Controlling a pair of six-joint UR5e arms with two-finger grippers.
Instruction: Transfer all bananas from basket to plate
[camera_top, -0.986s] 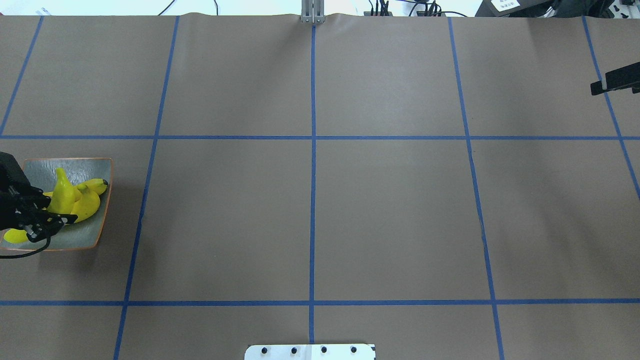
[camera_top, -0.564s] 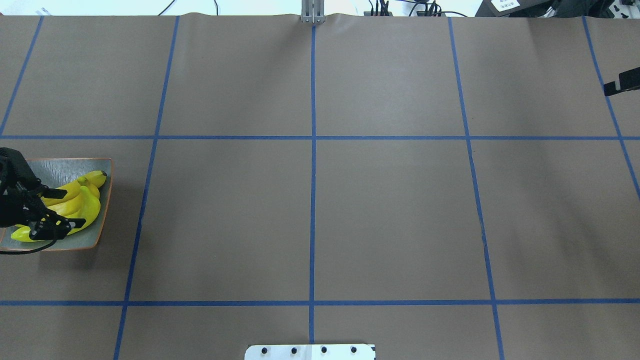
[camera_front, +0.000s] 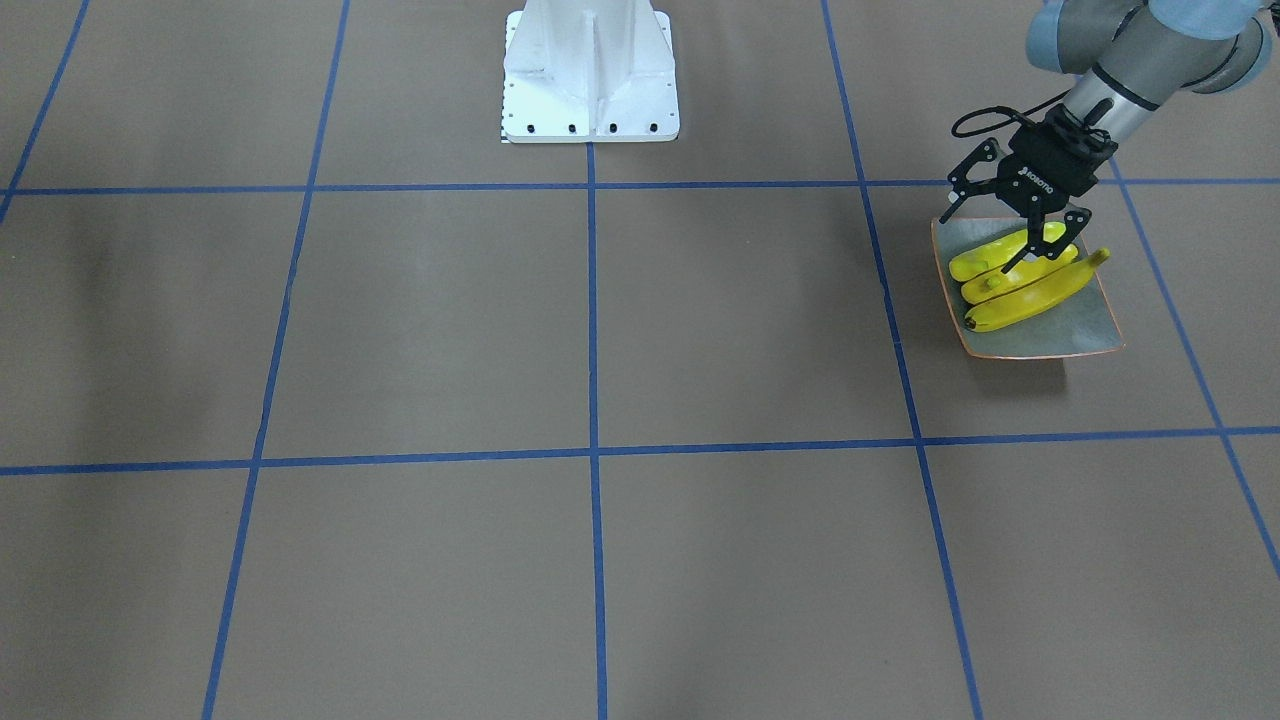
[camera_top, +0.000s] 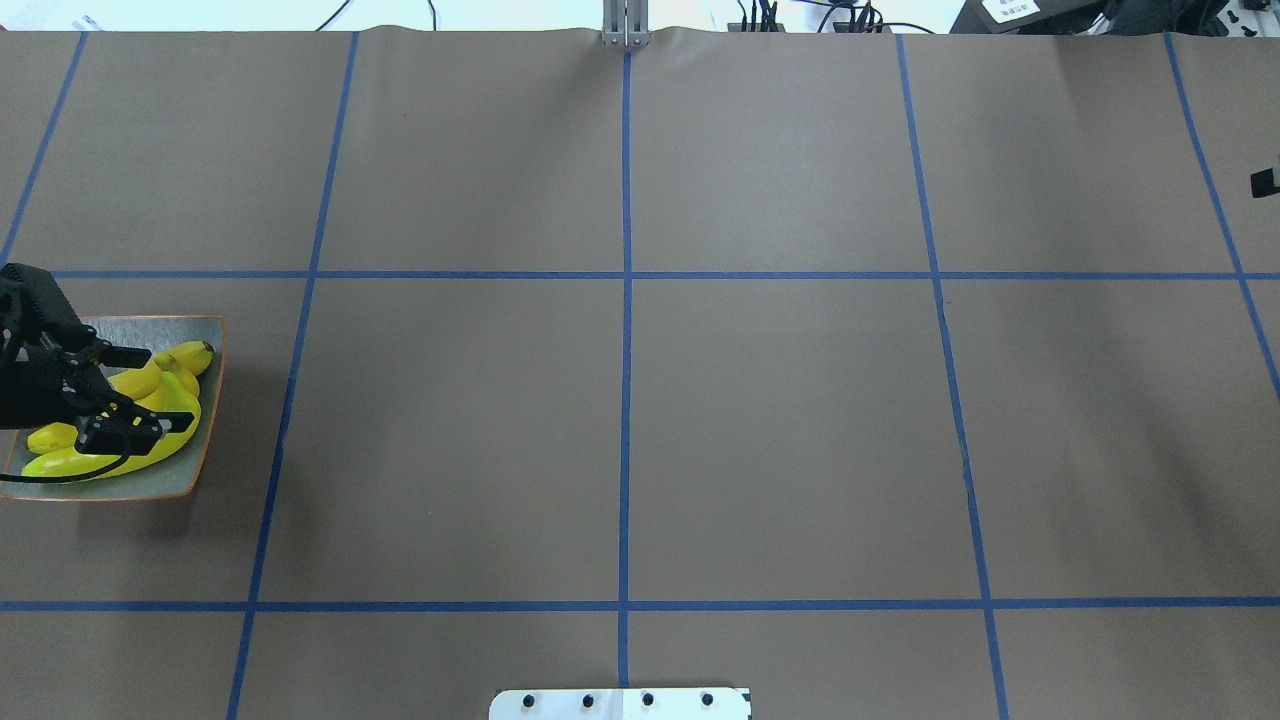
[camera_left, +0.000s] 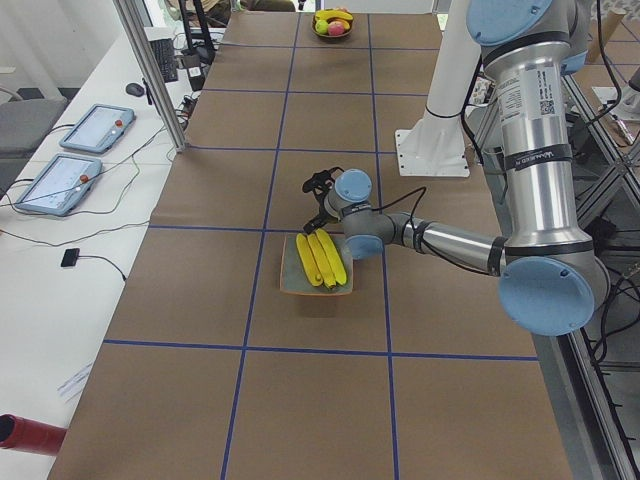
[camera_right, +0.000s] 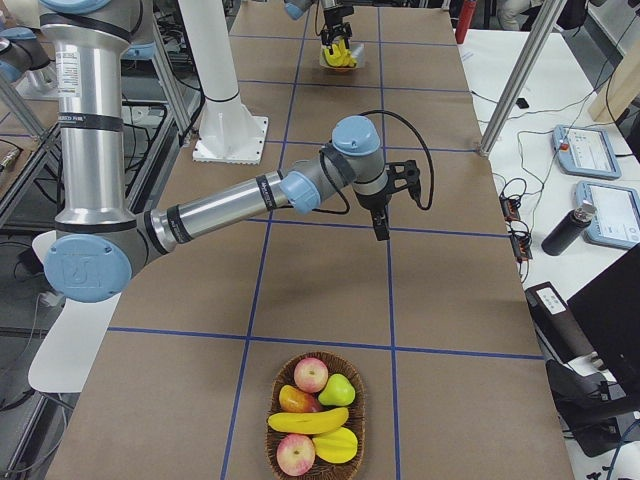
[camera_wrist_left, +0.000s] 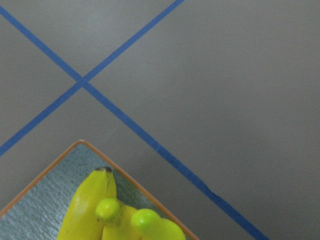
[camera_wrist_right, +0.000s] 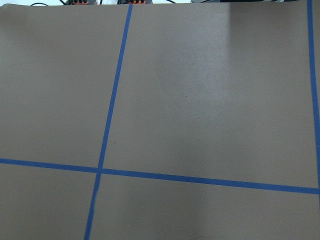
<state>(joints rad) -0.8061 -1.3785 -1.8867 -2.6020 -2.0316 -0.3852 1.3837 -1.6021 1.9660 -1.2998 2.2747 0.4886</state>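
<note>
Three yellow bananas (camera_top: 150, 420) lie side by side on the square grey-green plate (camera_top: 195, 335) at the table's left end. They also show in the front view (camera_front: 1020, 290) and the left wrist view (camera_wrist_left: 92, 205). My left gripper (camera_top: 165, 387) hangs just above them, open and empty, both fingers toward one end of the pile (camera_front: 1000, 240). A fourth banana (camera_right: 308, 421) lies in the woven basket (camera_right: 352, 372) at the table's right end. My right gripper (camera_right: 380, 225) hovers over bare table, far from the basket; only its tip (camera_top: 1265, 182) shows overhead, but it is open.
The basket also holds apples (camera_right: 311, 375), a pear (camera_right: 337, 390) and another yellow fruit. The white robot base (camera_front: 590, 75) stands at the middle of the near edge. Blue tape lines grid the brown table.
My left gripper let go of a banana that stood tilted; it now lies flat with the others, and the gripper has opened wider and drawn back. My right gripper has slid toward the right edge.
</note>
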